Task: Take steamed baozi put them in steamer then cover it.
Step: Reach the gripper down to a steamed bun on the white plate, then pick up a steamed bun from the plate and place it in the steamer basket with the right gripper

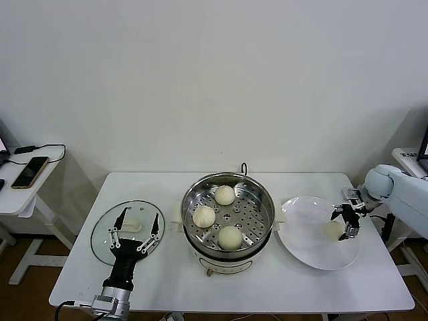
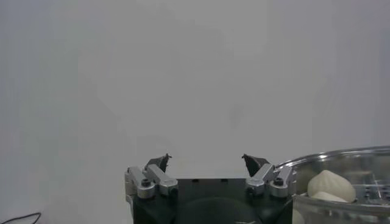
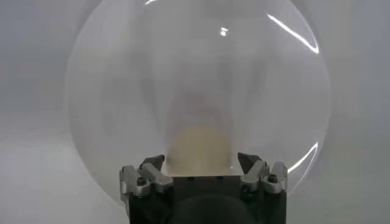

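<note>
Three steamed baozi [image 1: 225, 194] [image 1: 204, 216] [image 1: 230, 237] lie on the perforated tray inside the shiny steamer [image 1: 262, 200] at the table's middle. One more cream baozi [image 1: 332, 231] rests on the white plate [image 1: 304, 234] to the right. My right gripper [image 1: 342, 225] is down over that plate, its fingers standing open on either side of this baozi [image 3: 200, 146], close to its sides. My left gripper [image 1: 137, 224] hovers open and empty above the clear glass lid [image 1: 103, 234], which lies flat on the table to the left of the steamer.
A side table [image 1: 20, 197] with a phone [image 1: 29, 172] and cables stands off to the far left. The plate [image 3: 122, 91] fills most of the right wrist view. The steamer's rim [image 2: 341, 155] with a baozi [image 2: 331, 182] shows beside my left gripper [image 2: 206, 160].
</note>
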### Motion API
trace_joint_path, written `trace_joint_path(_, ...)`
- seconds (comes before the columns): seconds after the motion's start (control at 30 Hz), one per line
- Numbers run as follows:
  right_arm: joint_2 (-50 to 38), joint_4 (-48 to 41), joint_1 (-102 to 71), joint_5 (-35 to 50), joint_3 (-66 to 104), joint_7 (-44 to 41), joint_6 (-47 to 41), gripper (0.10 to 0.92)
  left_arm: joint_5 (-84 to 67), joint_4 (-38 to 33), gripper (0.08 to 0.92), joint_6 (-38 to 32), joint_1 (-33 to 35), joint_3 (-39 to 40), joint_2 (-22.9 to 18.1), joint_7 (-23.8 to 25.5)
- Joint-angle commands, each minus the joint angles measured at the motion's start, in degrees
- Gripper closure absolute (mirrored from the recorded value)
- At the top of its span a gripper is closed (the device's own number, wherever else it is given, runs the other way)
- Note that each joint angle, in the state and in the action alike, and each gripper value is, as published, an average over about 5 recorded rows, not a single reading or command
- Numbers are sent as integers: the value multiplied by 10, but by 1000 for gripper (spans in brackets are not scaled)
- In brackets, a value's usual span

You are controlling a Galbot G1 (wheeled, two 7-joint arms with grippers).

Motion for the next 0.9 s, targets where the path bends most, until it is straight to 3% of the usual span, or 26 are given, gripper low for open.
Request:
trace_joint_path(0.03, 3, -5, -9, -9, 7, 4, 1, 299, 0, 1, 177, -1, 0, 0, 0, 0)
trace_joint_path(0.3, -6, 19, 28, -13, 2, -5, 2, 375, -1, -4, 177, 2, -2, 0, 1, 0)
trace_joint_path(0.5, -16, 90, 146, 13, -53, -77, -8, 388, -1, -2, 177, 2, -4, 2, 4, 0)
trace_joint_path(0.67, 7, 180, 327, 112, -187, -124, -58, 391, -1, -4, 177, 2, -7, 5, 5, 0)
trace_joint_path(0.9, 86, 265, 457, 244, -271, -125, -111, 397, -1, -6, 177, 7, -10, 11, 6, -1)
